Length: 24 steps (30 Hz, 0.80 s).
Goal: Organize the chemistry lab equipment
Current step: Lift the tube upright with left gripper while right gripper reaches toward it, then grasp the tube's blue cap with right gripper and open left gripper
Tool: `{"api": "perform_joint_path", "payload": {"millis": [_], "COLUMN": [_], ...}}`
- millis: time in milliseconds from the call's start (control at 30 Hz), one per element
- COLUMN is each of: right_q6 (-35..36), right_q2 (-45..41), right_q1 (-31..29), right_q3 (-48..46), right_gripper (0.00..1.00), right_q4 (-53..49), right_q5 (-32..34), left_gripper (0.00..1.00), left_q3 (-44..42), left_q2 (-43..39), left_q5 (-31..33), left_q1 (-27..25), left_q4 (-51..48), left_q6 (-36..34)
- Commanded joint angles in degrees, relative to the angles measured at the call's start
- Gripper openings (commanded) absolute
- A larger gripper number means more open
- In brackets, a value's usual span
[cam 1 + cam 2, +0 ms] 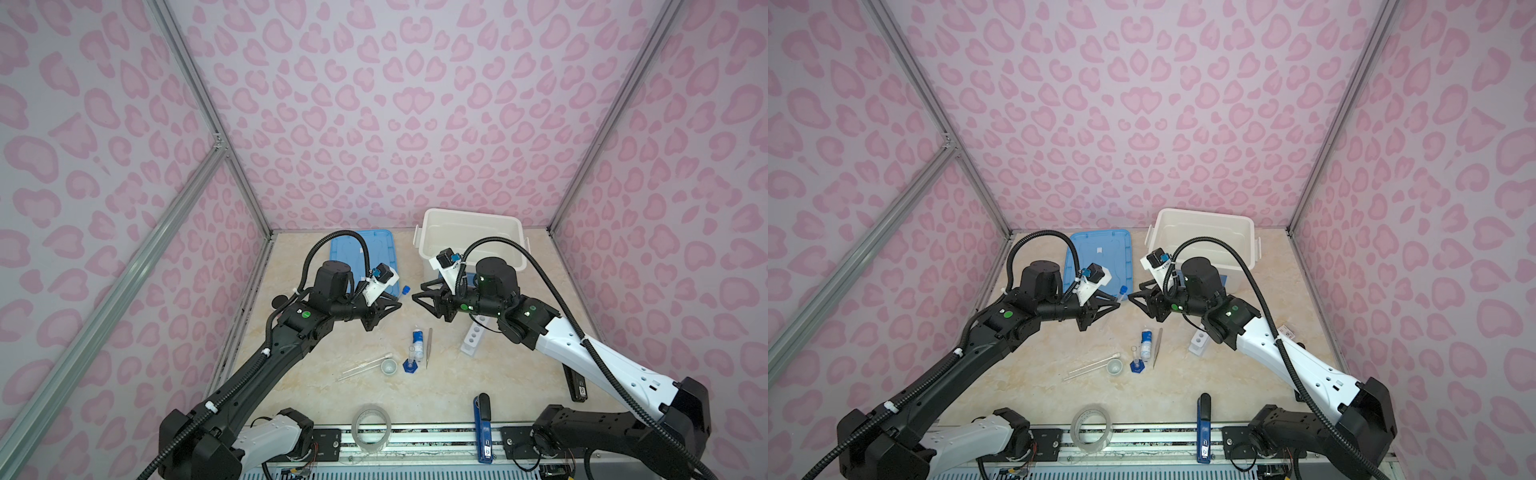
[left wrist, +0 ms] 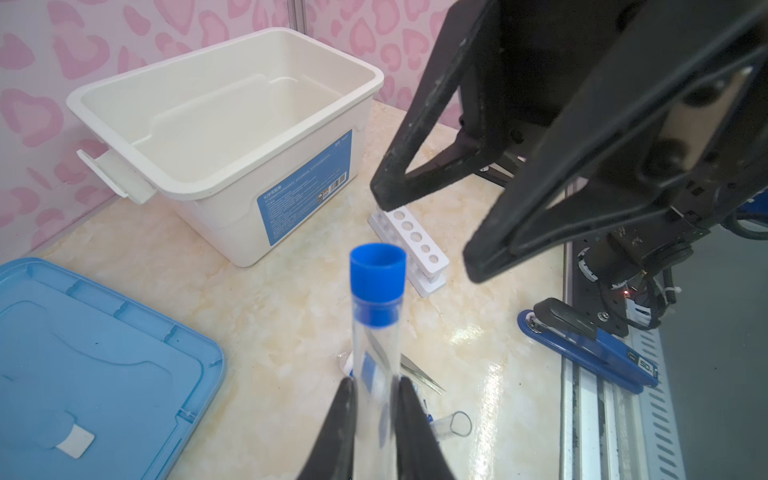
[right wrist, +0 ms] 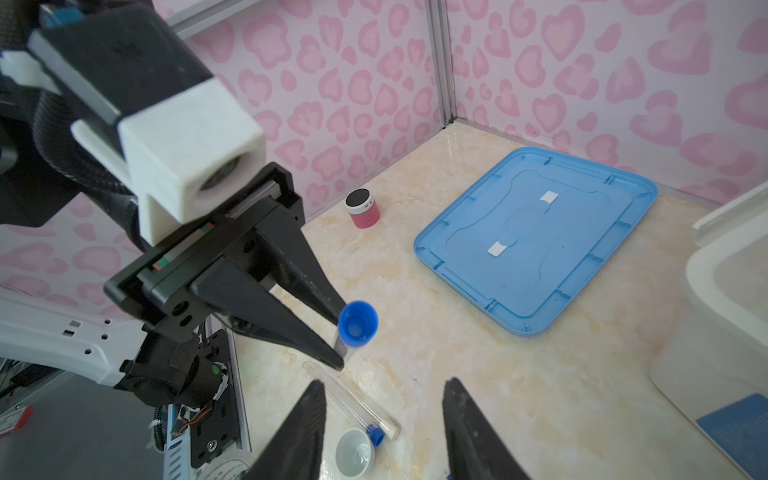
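Observation:
My left gripper [image 1: 397, 306] [image 2: 376, 386] is shut on a clear test tube [image 2: 376, 332] with a blue cap [image 1: 406, 288] [image 3: 357, 323], held above the table. My right gripper [image 1: 417, 292] [image 3: 384, 386] faces it a short way off, open and holding nothing. Below them on the table lie two more test tubes [image 1: 363, 365], a small white dish [image 1: 389, 367], a blue-based cylinder [image 1: 410, 365], a blue-labelled bottle [image 1: 417, 340] and metal tweezers [image 1: 429, 347]. The white rack [image 1: 473, 338] [image 2: 419, 249] stands under my right arm, its holes showing none filled.
An open white bin [image 1: 471, 216] stands at the back right, its blue lid [image 1: 361, 249] flat at the back left. A tape roll [image 1: 371, 428], a blue stapler [image 1: 483, 428] and a black stapler [image 1: 575, 384] sit near the front. A pink speaker [image 3: 362, 209] is by the left wall.

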State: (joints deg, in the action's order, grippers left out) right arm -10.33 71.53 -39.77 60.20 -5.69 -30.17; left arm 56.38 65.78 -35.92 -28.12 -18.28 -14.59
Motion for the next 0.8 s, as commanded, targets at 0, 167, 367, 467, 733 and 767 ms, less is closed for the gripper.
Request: {"api": "perform_joint_path", "payload": {"millis": [0, 167, 367, 467, 733, 767], "right_q6": [-1.61, -2.91, -3.50, -3.97, -4.00, -4.04], "right_q2": [1.26, 2.73, 3.29, 3.65, 4.84, 4.77], "right_q1": [-0.31, -0.53, -0.81, -0.92, -1.28, -1.36], "right_q3": [-0.09, -0.10, -0.18, -0.19, 0.43, 0.43], "right_gripper": [0.43, 0.42, 0.40, 0.37, 0.29, 0.29], "right_q4": [4.64, 6.68, 8.11, 9.09, 9.64, 9.74], "right_q5": [-3.00, -5.11, -5.94, -6.46, -7.18, -7.18], "left_gripper": [0.14, 0.14, 0.14, 0.14, 0.13, 0.13], "left_q3": [-0.04, -0.13, 0.19, 0.13, 0.05, 0.05], "left_q2": [-0.80, -1.00, -0.56, -0.78, -0.98, -1.00], "left_q5": [-1.98, -2.01, -3.10, -2.88, -3.10, -3.10], "left_q1": [0.08, 0.08, -0.01, -0.02, -0.01, -0.01], "left_q4": [1.84, 1.85, 1.85, 1.85, 1.94, 1.94], "left_q6": [0.60, 0.57, 0.79, 0.72, 0.70, 0.67]}}
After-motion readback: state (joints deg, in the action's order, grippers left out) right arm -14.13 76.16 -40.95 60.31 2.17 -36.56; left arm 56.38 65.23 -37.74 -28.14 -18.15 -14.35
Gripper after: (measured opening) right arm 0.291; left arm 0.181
